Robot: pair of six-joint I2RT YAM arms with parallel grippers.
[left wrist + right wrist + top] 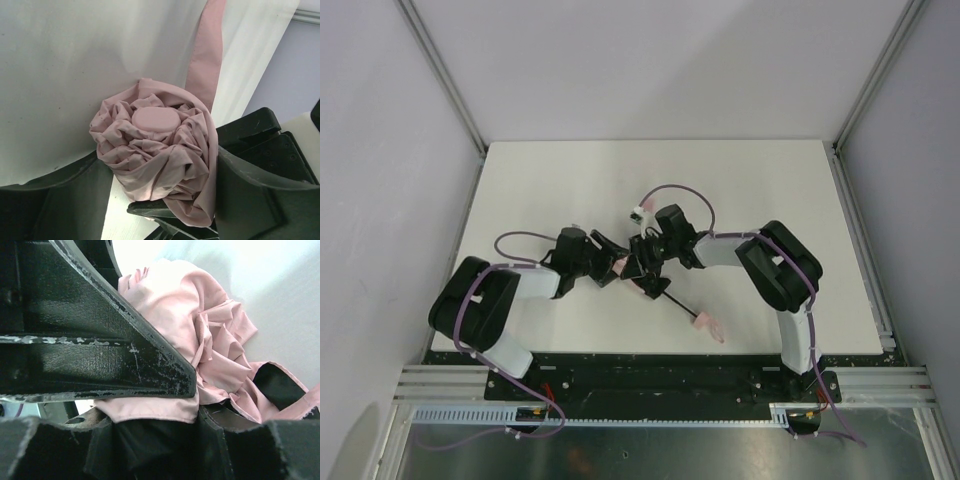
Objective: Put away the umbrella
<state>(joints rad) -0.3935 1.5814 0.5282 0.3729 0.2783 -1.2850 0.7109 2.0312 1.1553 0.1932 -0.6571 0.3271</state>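
Note:
The umbrella (648, 289) lies at the table's middle, its pale pink canopy bunched between both grippers. Its thin black shaft (678, 305) runs toward the front right and ends in the small pink handle (702, 322) with the strap loop (716, 333). My left gripper (610, 263) is shut on the folded canopy; in the left wrist view the fabric bundle (155, 150) with its round pink cap (155, 119) sits between the fingers (260, 190), and a pink strap (205, 55) trails away. My right gripper (646, 257) pinches the canopy fabric (205, 330) between its fingers (100, 350).
The white table (770, 200) is enclosed by pale walls and aluminium frame posts (440, 70). A metal rail (660, 380) runs along the near edge by the arm bases. Purple cables (680, 190) loop above both wrists.

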